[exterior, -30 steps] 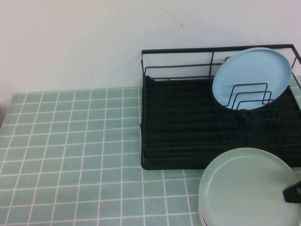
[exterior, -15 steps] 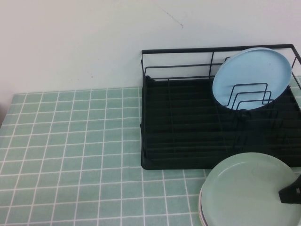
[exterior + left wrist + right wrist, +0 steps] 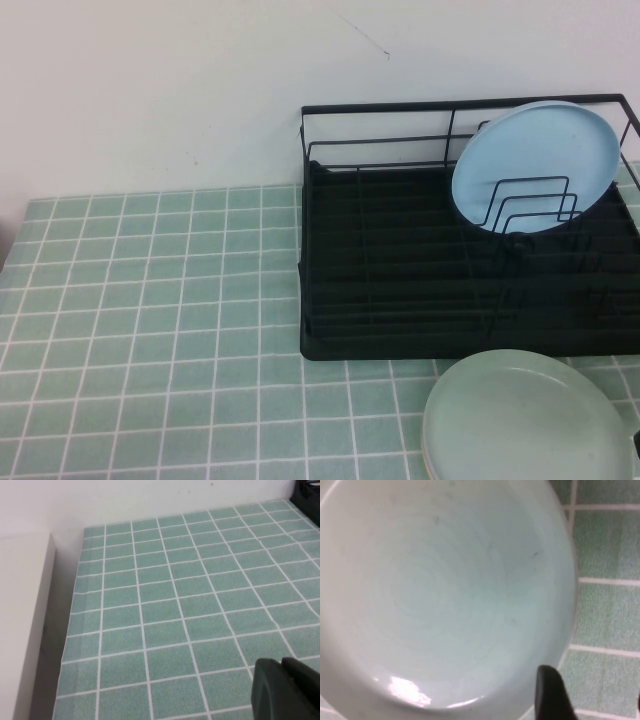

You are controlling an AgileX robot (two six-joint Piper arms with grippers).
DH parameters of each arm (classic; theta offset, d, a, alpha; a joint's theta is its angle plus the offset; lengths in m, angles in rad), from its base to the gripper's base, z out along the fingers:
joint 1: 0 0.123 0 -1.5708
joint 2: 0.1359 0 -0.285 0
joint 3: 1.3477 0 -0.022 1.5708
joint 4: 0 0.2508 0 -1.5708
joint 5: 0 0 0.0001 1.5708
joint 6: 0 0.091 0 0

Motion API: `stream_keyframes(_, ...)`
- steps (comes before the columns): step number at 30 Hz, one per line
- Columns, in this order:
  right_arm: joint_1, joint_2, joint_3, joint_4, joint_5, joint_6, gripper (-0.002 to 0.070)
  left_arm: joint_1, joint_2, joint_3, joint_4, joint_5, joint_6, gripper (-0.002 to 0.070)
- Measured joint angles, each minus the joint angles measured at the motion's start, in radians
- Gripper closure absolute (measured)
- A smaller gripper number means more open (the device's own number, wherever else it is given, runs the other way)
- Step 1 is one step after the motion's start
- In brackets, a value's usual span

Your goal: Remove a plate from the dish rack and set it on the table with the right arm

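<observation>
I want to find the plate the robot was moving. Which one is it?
Find the black dish rack on the tiled table. Just in front of its near right corner lies the mint-green plate, flat, with the right gripper by its rim. The other plate is light blue and stands upright inside the rack.

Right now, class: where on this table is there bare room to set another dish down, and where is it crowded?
Free: the tiled table left of the dish rack, where the left gripper hovers. Crowded: the near right corner, where the mint plate lies under the right gripper; a blue plate fills the rack's right.
</observation>
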Motion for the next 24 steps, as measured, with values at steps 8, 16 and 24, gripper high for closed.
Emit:
stream_keyframes(8, 0.000, -0.135, -0.034, -0.019, 0.049, 0.017, 0.0381, 0.000, 0.000, 0.000, 0.000, 0.000, 0.000, 0.0678)
stream_keyframes(16, 0.000, -0.412, -0.043, -0.029, 0.142, 0.004, 0.0657, 0.000, 0.000, 0.000, 0.000, 0.000, 0.000, 0.0678)
stream_keyframes(24, 0.000, -0.655, -0.043, 0.004, 0.163, 0.002, 0.0676, 0.000, 0.000, 0.000, 0.000, 0.000, 0.000, 0.0678)
